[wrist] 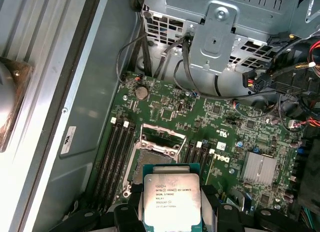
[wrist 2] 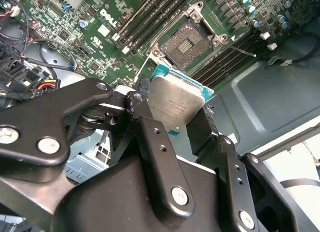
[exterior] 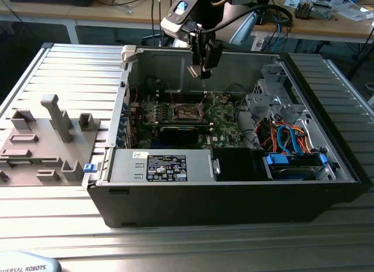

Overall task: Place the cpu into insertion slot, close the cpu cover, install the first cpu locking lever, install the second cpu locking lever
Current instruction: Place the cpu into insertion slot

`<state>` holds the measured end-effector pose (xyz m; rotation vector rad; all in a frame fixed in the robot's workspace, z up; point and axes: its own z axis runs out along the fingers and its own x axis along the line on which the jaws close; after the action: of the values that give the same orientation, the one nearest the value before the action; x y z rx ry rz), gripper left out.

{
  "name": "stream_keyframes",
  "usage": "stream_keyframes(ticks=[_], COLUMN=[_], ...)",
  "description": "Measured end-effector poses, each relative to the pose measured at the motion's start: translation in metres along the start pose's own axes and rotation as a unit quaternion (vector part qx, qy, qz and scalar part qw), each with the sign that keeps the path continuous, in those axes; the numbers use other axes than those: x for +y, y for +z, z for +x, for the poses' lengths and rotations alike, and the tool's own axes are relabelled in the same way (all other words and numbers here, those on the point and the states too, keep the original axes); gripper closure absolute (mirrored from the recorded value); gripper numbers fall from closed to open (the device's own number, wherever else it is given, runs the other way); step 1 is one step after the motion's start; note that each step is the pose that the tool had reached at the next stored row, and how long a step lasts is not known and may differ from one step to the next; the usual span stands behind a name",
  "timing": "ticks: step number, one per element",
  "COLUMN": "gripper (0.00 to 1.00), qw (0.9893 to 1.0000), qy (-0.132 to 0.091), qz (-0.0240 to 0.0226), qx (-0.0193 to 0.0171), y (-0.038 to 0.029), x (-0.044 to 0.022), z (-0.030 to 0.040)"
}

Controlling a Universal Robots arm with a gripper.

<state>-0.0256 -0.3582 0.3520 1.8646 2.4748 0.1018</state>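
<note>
The cpu (wrist 2: 175,105) is dull silver edged in teal, the fingers (wrist 2: 155,152) black, the motherboard (wrist: 225,119) green, the insertion slot (wrist 2: 187,45) dark with a silver rim.

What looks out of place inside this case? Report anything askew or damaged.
Nothing stands out. The cpu sits squarely in the hand, which is shut on its edges, above the green board. The insertion slot is bare and open, with no visible damage.

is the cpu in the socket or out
Out: the gripper holds the cpu above the green board, and the socket is bare, its pins showing.
</note>
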Motion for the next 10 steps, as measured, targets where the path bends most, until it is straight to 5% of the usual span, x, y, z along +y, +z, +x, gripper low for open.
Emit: stream_keyframes(ticks=[10], gripper=[0.46], qw=[1.0], qy=[0.003], qz=[0.0], qx=[-0.0002], y=[0.0001], x=[0.0], z=[0.0])
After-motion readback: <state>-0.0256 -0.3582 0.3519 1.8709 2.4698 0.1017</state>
